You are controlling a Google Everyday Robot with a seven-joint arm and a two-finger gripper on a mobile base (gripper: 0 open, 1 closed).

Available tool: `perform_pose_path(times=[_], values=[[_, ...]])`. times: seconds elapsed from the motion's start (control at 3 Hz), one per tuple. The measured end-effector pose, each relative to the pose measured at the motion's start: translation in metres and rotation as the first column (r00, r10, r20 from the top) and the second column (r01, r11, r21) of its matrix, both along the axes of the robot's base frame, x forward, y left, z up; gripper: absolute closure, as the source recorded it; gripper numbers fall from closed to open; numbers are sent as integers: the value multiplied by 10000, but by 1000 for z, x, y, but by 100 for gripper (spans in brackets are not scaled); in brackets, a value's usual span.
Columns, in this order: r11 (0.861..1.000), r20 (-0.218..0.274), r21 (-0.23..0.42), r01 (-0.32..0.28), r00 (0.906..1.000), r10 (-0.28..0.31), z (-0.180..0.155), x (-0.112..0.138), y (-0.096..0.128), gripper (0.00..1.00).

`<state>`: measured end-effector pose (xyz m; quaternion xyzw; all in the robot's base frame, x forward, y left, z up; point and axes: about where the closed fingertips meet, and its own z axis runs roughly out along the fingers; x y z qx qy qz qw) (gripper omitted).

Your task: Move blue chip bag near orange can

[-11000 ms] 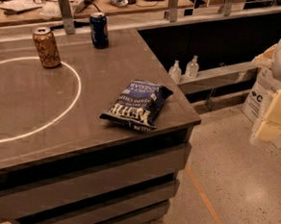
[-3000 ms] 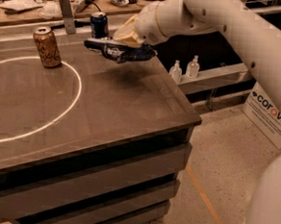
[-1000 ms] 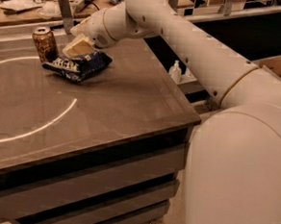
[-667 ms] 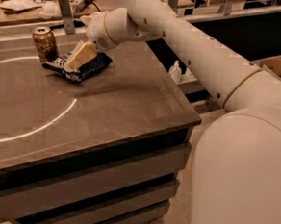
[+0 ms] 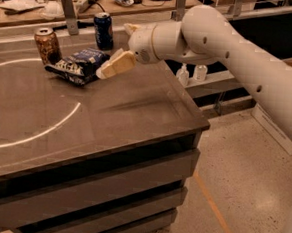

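Note:
The blue chip bag (image 5: 77,65) lies flat on the grey table (image 5: 110,121) at the far left. Its left end is right beside the orange can (image 5: 47,45), which stands upright; I cannot tell if they touch. My gripper (image 5: 115,65) hovers just to the right of the bag, at its right edge, open and holding nothing. The white arm (image 5: 226,39) reaches in from the right.
A dark blue can (image 5: 103,30) stands upright behind the bag. A white arc (image 5: 50,129) is reflected in the tabletop. A cluttered workbench (image 5: 54,2) runs behind the table. Two small white bottles (image 5: 191,73) sit on a shelf to the right, beyond the table's edge.
The gripper carried the bag from the table's right side to beside the orange can, set it down, let go and drew back to the right.

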<state>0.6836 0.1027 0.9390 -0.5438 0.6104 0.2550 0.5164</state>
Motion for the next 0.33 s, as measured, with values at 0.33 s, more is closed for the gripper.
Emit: perform_pose_path(times=[0.33], values=[[9999, -49, -38, 153, 9999, -153, -4, 1, -12, 0]])
